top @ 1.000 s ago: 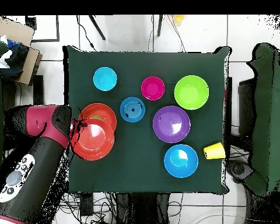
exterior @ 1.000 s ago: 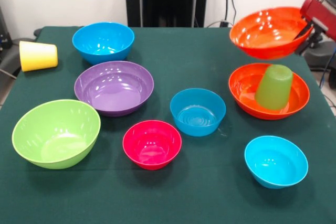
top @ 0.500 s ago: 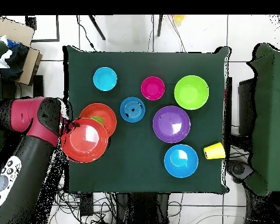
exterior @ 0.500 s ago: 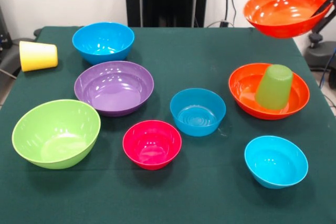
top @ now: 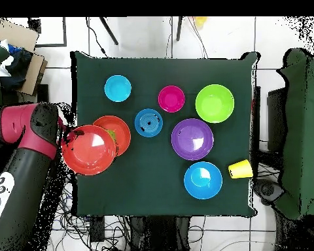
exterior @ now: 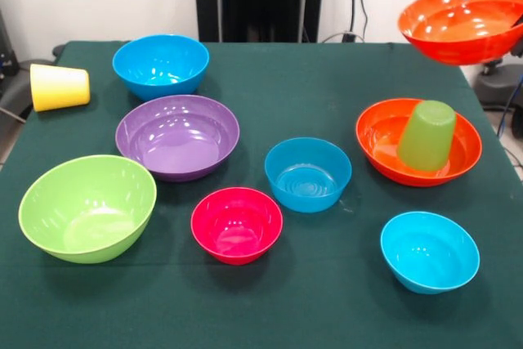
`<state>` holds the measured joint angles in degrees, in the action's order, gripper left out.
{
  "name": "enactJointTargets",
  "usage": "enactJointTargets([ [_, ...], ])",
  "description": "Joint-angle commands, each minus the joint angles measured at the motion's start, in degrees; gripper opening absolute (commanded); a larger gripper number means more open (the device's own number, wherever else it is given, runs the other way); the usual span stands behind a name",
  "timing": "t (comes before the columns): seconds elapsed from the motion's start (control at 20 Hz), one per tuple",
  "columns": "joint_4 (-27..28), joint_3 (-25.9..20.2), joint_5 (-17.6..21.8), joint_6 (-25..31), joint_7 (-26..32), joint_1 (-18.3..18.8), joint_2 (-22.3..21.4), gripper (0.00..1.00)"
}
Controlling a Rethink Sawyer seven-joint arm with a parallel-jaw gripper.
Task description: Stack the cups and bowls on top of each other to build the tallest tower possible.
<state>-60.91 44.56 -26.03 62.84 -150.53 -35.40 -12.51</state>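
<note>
Orange bowl (exterior: 462,20) lifted, claw (top: 67,135) gripping its rim.
Lower it level onto inverted green cup (exterior: 426,134), centred, near the tabletop (exterior: 327,87) edge.

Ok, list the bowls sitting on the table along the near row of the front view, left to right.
lime green bowl → pink-red bowl → small cyan bowl

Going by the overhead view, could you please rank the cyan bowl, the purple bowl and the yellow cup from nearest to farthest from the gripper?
1. Cyan bowl, just up-table of the gripper.
2. Purple bowl, mid-table.
3. Yellow cup, at the opposite edge.
</note>
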Motion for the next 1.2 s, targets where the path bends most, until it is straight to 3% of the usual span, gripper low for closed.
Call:
enactJointTargets([
  [0.05,5.08,-3.42,-0.41,6.54,-15.07,0.62,4.13,0.00],
  [0.65,7.44,-2.77,0.47,5.78,-17.89,0.56,7.00,0.00],
  [1.2,5.55,-3.34,0.53,2.37,-16.16,0.92,7.07,0.00],
])
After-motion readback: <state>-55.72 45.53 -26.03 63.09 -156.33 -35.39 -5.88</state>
